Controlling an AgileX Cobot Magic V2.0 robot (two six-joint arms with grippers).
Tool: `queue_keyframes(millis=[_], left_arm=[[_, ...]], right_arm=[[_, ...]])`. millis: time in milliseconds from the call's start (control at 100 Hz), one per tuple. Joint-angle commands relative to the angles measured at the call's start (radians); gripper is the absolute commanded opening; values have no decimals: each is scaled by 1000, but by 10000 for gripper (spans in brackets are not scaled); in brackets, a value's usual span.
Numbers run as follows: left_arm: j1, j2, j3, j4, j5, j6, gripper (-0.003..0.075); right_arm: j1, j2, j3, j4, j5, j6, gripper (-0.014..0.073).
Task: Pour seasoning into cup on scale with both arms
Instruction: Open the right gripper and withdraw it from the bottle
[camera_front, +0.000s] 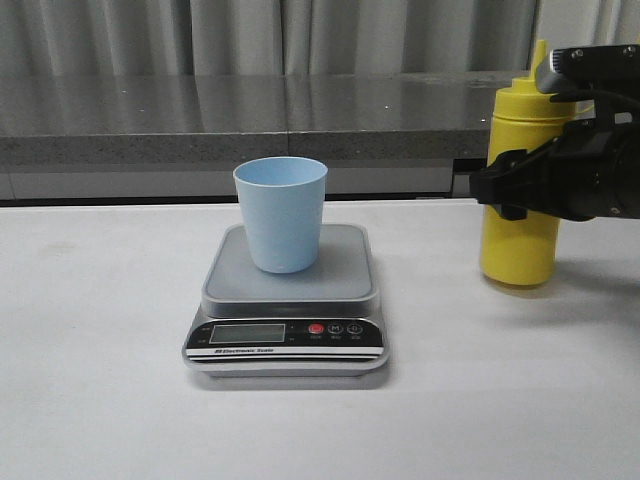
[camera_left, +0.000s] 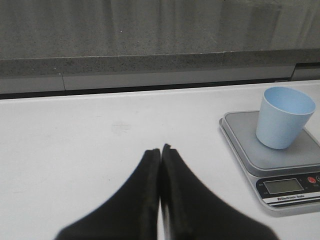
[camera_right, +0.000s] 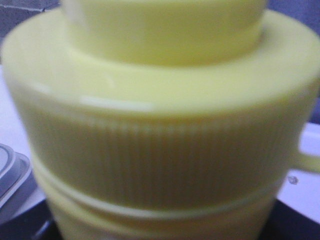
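Observation:
The pale blue cup (camera_front: 281, 215) stands upright on the platform of the silver-grey scale (camera_front: 285, 342) at the table's middle. The yellow seasoning bottle (camera_front: 520, 245) stands upright on the table to the right of the scale. My right gripper (camera_front: 506, 190) reaches in from the right and is shut round the bottle's middle. In the right wrist view the bottle's ribbed cap (camera_right: 160, 125) fills the picture. My left gripper (camera_left: 161, 149) is shut and empty, well above bare table left of the scale (camera_left: 245, 150) and cup (camera_left: 283, 117). It is out of the front view.
A grey stone ledge (camera_front: 200, 130) runs along the back of the white table (camera_front: 90, 350), with curtains behind it. A corner of the scale (camera_right: 10, 170) shows beside the bottle in the right wrist view.

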Motion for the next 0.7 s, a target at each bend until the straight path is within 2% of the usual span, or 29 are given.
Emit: queue_keyframes(millis=[0,70,140,210,330,410,480,690], left_arm=[[-1,9,-25,-17,-73,-10,-20],[-1,9,-25,-17,-73,-10,-20],[-1,9,-25,-17,-73,-10,-20],[-1,9,-25,-17,-73,-10,-20],[-1,9,-25,-17,-73,-10,-20],[-1,9,-25,-17,-73,-10,-20],[-1,9,-25,-17,-73,-10,-20],[-1,9,-25,-17,-73,-10,-20]], right_arm=[[-3,-33,-19,10,-101,9,-31],[-3,-30,-19,10,-98,9,23],[-3,-30,-19,10,-97,9,116],[-3,-30,-19,10,-98,9,248],[-3,-30,-19,10,-98,9,527],[-3,-30,-19,10,-98,9,667],[-3,-30,-19,10,-98,9,642],[-3,-39,-8,10,-98,9,645]])
